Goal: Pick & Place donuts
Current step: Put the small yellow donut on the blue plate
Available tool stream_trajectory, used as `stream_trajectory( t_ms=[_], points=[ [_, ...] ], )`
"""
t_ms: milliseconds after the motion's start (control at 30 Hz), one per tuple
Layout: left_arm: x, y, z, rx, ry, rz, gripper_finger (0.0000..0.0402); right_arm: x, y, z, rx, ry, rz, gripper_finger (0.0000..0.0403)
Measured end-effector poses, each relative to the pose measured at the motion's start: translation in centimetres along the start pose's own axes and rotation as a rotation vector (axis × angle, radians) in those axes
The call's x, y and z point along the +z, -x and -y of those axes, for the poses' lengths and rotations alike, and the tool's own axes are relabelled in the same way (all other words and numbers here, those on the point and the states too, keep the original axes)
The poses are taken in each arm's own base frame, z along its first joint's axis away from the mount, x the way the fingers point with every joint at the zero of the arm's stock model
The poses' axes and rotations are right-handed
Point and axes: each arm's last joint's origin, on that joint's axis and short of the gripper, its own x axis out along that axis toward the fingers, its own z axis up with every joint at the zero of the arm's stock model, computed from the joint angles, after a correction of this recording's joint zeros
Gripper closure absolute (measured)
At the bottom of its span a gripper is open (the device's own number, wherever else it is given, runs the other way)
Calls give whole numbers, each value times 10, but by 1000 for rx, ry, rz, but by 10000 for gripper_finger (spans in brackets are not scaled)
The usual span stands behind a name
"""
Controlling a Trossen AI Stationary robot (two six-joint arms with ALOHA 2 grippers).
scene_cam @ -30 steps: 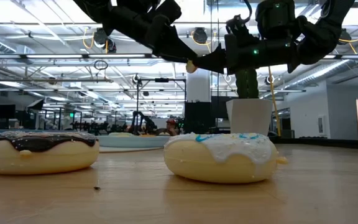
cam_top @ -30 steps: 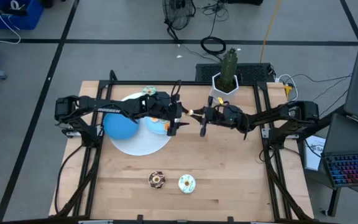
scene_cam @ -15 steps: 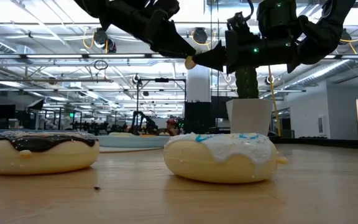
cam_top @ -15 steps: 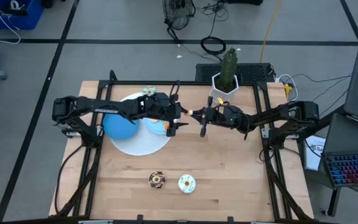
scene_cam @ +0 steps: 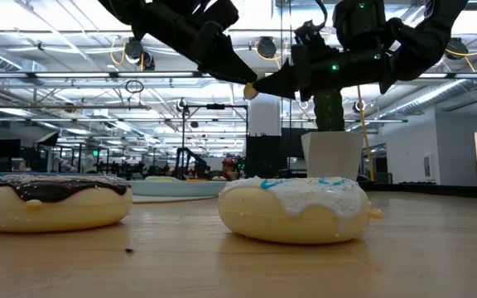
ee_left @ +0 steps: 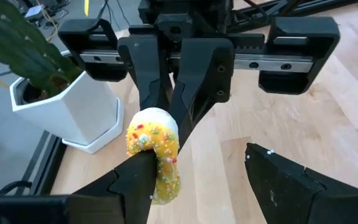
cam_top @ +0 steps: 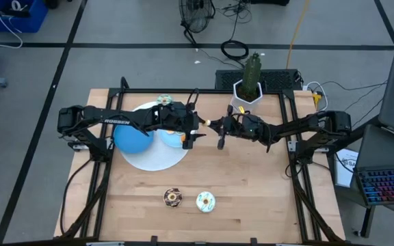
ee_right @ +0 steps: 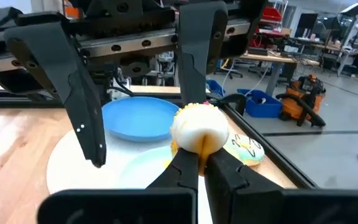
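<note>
A yellow-iced donut with sprinkles is in the air between the two grippers, over the table's middle. My right gripper reaches in from the table's right and is shut on it. My left gripper faces it from the left, open, with one finger on each side of the donut. A chocolate donut and a white donut with blue marks lie flat near the table's near edge. A light blue thing with a small orange spot lies on the plate, and another donut lies by the plate's far rim. My right gripper pinches the donut's ring between its two fingers, coming level from the table's right. The donut stands on edge, lifted clear of the table. My left gripper has one finger right beside the donut's lower part; I cannot tell whether it touches.
A round plate lies at the left centre, with a blue bowl on it under the left arm. A cactus in a white pot stands at the far edge. Bare wood lies between the grippers and the two near donuts.
My right gripper, still holding the donut, has come down a little. The left arm has stayed almost still.
</note>
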Motion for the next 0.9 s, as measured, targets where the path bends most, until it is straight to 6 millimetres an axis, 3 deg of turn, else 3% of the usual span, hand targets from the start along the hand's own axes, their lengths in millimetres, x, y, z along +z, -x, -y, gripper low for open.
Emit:
stream_trajectory(
  t_ms=[100, 167, 300, 400, 733, 900],
  points=[
    [2, 2, -2, 32, -2, 6, 158, -2, 0, 0, -2, 2, -26, 402],
    [5, 8, -4, 77, -2, 1, 158, -18, 2, -2, 12, 12, -131, 403],
    [11, 24, -5, 154, 15, -19, 158, -2, 1, -1, -17, 1, -40, 403],
    [20, 36, -7, 165, 41, 25, 158, -11, 2, -2, -13, 11, -95, 403],
    [29, 66, -7, 91, 75, 97, 158, 19, 3, 1, -49, 60, 188, 403],
    [17, 61, -2, 80, 77, 115, 158, 30, 6, 3, -50, 103, 312, 403]
  ],
)
